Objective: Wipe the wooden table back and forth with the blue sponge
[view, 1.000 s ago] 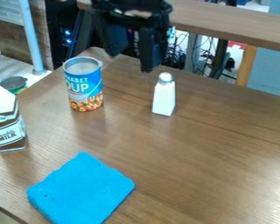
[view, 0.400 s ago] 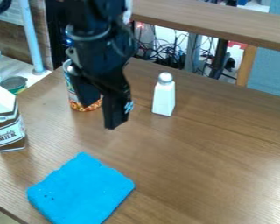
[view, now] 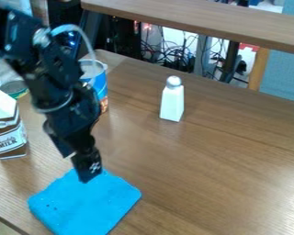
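Observation:
My gripper [view: 76,166] is over the back edge of the blue cloth [view: 85,202], its fingers apart and pointing down. Whether the tips touch the cloth, I cannot tell. The cloth lies flat near the front left of the wooden table. Behind the arm stands an upright soup can [view: 100,87], its left side partly hidden. A brown and white milk carton [view: 8,137] stands at the left edge of the view. Farther back, right of the can, is a white shaker with a silver top [view: 172,103].
The wooden table [view: 217,156] extends to the right of the shaker. A raised wooden ledge [view: 235,20] crosses behind it, with cables below. Left of the table, a small dark-rimmed container [view: 13,87] sits near the carton.
The gripper has come from the back of the table, past the soup can, forward, left and down to the cloth. The can, carton, shaker and cloth have kept their places.

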You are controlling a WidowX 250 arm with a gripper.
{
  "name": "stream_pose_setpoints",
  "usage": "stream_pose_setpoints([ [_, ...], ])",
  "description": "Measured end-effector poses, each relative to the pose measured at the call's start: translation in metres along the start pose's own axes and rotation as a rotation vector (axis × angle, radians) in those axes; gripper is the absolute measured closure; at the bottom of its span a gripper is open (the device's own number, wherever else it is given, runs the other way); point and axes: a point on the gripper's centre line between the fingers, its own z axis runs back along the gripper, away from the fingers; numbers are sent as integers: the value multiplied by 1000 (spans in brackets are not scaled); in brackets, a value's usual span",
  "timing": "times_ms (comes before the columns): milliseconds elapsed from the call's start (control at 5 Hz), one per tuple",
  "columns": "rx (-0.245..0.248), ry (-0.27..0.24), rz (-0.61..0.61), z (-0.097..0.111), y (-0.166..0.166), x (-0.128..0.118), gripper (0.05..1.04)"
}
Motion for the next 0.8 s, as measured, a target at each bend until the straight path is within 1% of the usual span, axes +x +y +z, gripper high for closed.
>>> stream_pose_setpoints([
  [200,-29,-23,15,-8,-3,-9,79],
  [400,-59,-98,-35,-16,-12,-7,79],
  [600,-84,-124,-28,-27,-14,-2,79],
  [800,-86,-67,-7,-40,-12,-6,79],
])
